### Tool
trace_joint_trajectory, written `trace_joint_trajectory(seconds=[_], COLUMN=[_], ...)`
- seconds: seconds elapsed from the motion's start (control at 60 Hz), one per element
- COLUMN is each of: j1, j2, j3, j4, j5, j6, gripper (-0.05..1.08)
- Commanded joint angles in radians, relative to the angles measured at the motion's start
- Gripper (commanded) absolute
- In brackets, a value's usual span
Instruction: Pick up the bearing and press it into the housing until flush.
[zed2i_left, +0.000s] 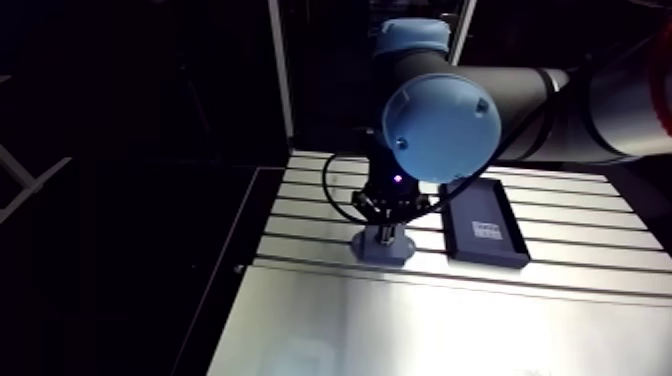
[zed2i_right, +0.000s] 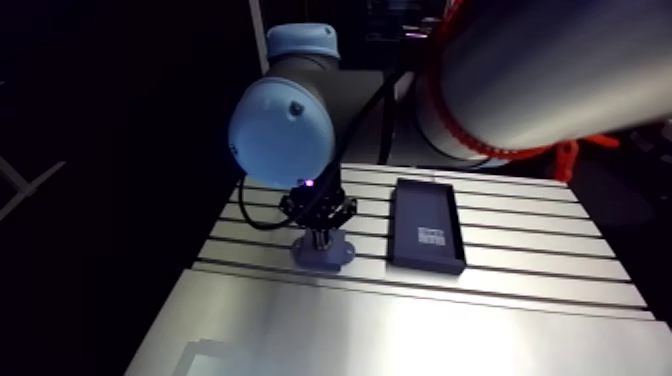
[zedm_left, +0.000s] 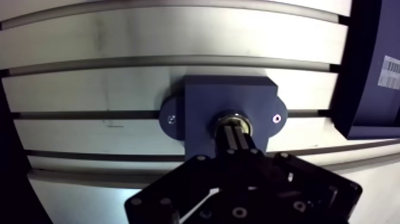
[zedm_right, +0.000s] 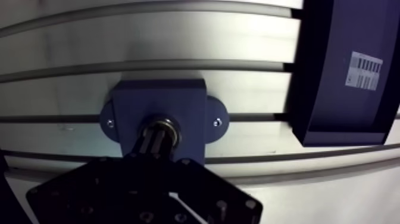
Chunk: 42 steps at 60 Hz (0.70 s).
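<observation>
My claw (zedm_left: 233, 130) is closed, finger against finger, its tips down on the bearing (zedm_left: 228, 115) in the blue housing (zedm_left: 226, 92) (dark tray (zedm_right: 333, 107) close beside) on the slotted surface (zedm_left: 89, 83).

In the arm view the housing (zed2i_left: 382, 246) is looked down on at a slant from high up and well back. In the wrist view it is seen from close above, nearly straight down. The housing and the tray (zedm_right: 333, 104) beside it are shared by both.
</observation>
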Motion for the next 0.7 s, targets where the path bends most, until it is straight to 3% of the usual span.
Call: trace_joint_trajectory(seconds=[0.017,0.7], j1=[0.0,0.002], j2=[0.001,0.004], j3=[0.001,0.003], j4=[0.0,0.0], j5=[-0.001,-0.002], j6=[0.0,-0.008], gripper=[0.87,0.87])
